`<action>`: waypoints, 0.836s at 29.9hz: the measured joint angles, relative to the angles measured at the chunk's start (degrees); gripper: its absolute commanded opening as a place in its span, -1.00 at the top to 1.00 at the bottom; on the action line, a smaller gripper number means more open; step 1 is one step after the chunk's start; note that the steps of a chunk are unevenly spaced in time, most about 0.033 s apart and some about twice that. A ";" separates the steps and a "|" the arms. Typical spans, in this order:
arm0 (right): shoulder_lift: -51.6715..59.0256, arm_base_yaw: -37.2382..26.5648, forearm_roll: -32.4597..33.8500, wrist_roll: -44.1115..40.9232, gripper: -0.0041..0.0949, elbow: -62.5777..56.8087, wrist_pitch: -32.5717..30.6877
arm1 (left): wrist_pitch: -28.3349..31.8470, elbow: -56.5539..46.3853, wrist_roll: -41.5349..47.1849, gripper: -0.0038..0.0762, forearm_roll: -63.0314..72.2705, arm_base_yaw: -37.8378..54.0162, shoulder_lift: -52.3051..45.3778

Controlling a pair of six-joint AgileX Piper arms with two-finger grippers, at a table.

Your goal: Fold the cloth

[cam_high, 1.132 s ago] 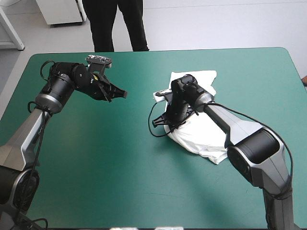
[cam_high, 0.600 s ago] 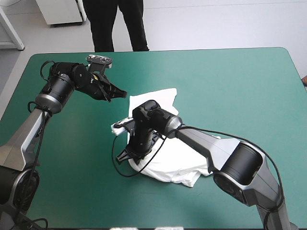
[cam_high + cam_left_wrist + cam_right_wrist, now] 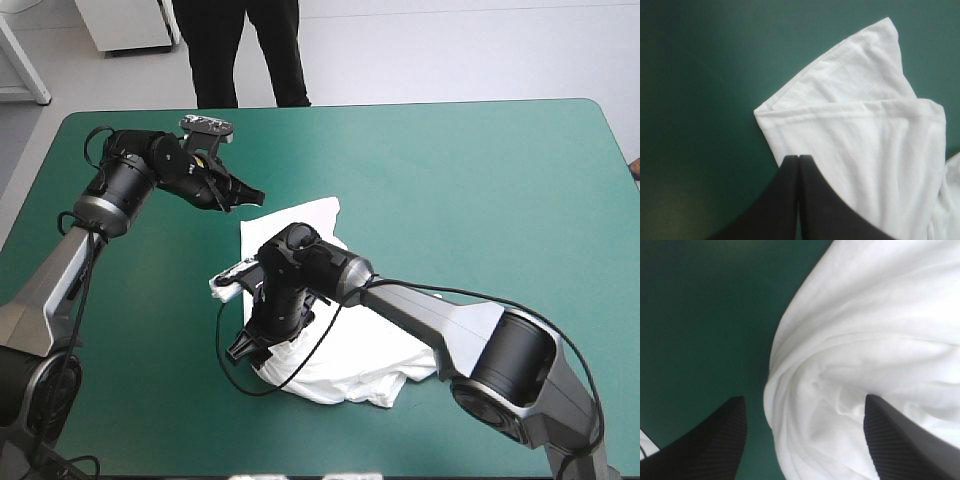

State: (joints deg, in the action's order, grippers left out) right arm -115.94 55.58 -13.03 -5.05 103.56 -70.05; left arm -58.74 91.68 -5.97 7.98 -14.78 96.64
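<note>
The white, short-sleeved T-shirt [image 3: 345, 350] lies as a crumpled heap on the teal-green table cover [image 3: 480, 170], left of the table's middle and toward its near edge, with one flatter corner reaching toward the far side. The right gripper [image 3: 258, 338] stands over the heap's left end, its two broad black fin-shaped fingers [image 3: 705, 445] spread wide around a rounded roll of fabric and clasping nothing. The left gripper [image 3: 798, 159] hovers just beside the flatter corner, its tips pressed together into one pointed arch, and is empty. Several risks are judged to follow. If the right gripper pinches this roll, it is likely to catch several layers at once, so a lift would raise a bundle and not a single edge. A shallow pinch could let the thin cloth slip free. The left gripper, with its tips together, can only push the corner and may rumple it further. No sleeve or collar can be made out in the heap, so a wrongly chosen edge could yield a skewed fold. As to materials, the T-shirt is a thin, matt, limp knit with stitched edges, lying in smooth overlapping sheets near the left gripper and in deep, soft, curved folds under the right. The cover is smooth, flat and uniform, and probably offers little grip to sliding cloth.
</note>
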 measured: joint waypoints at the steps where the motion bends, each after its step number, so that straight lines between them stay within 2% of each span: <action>1: 1.11 -0.05 1.05 -0.35 -0.29 0.00 0.00 | -0.15 0.00 0.00 0.93 -0.07 0.00 0.00; 7: 9.02 -2.61 5.73 -2.32 -0.29 -3.66 -0.16 | -1.36 0.00 0.00 0.90 -0.18 0.00 0.00; 10: 13.55 -6.62 6.48 -2.84 -0.29 -10.07 -0.21 | -2.14 0.00 -0.24 0.70 -0.18 0.00 0.00; 13: 18.66 -11.04 7.00 -3.77 -0.28 -16.18 -0.35 | -3.09 0.00 -1.86 0.28 -0.18 0.00 0.00; 16: 24.32 -15.44 7.24 -4.40 -0.27 -20.82 -0.47 | -3.35 0.13 -2.79 -0.29 -0.18 0.00 0.00; 18: 28.14 -17.86 7.24 -4.72 -0.27 -23.42 -0.53 | -3.49 0.60 -2.89 -0.50 -0.12 0.00 0.00; 25: 39.20 -24.24 7.37 -5.34 -0.18 -30.89 -0.91 | -7.95 6.15 -0.90 -0.50 -1.50 0.05 4.68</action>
State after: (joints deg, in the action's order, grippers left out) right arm -76.74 31.34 -5.66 -10.40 72.67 -70.96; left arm -66.69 97.83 -6.86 6.48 -14.73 101.32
